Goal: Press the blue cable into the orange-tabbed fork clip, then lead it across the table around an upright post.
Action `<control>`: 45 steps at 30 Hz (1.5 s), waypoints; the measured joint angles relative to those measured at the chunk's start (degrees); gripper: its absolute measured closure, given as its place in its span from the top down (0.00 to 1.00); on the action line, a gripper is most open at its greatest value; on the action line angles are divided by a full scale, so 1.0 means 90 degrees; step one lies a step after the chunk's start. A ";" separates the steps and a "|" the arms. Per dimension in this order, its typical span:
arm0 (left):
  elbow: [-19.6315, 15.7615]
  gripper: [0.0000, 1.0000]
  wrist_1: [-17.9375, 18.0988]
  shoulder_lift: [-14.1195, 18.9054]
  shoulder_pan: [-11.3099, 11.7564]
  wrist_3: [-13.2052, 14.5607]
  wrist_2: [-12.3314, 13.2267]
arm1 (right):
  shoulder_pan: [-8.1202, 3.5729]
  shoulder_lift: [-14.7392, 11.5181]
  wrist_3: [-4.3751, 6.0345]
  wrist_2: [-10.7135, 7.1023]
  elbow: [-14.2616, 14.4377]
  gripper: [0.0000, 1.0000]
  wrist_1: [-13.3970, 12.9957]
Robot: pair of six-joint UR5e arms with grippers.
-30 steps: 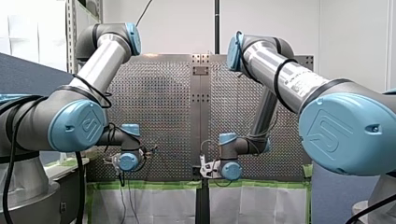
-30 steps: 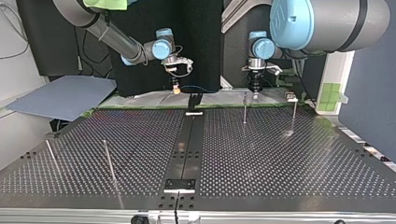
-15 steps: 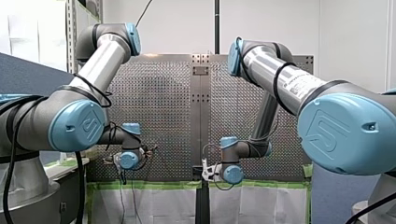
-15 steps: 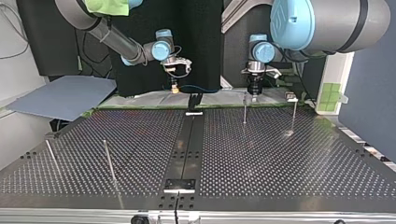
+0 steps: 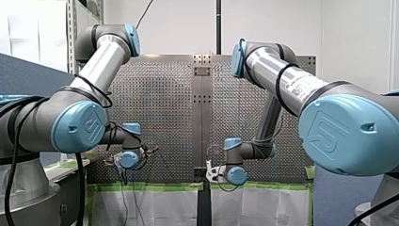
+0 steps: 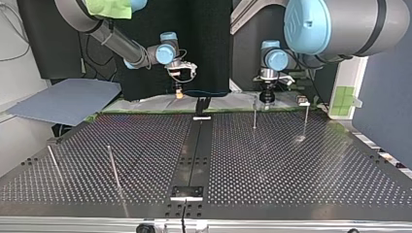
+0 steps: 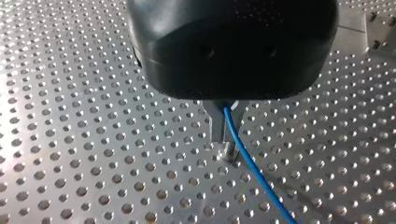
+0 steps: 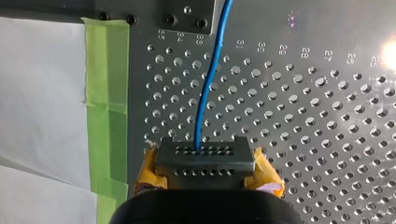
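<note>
One blue cable spans twelve o'clock in the top view: my left gripper pinches it between narrow metal fingers, my right gripper clamps it between yellow pads.

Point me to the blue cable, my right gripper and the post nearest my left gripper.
blue cable (image 8: 205,93): right wrist view, middle of its visible run.
right gripper (image 8: 203,161): right wrist view, midway between its fingertips.
upright post (image 6: 254,112): top view, mid-shaft.
</note>
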 joint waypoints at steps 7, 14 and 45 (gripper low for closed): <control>0.0059 0.00 -0.0109 -0.0001 0.0064 -0.0027 0.0077 | -0.0061 0.0004 0.0001 0.0011 -0.0133 0.00 0.0052; 0.0198 0.00 -0.0468 -0.0001 0.0095 -0.0093 0.0160 | -0.0214 0.0006 0.0012 0.0079 -0.0256 0.00 0.0150; 0.0254 0.04 -0.1271 0.0009 0.0389 -0.0380 0.0656 | -0.0328 0.0005 -0.0012 0.0100 -0.0508 0.00 0.0471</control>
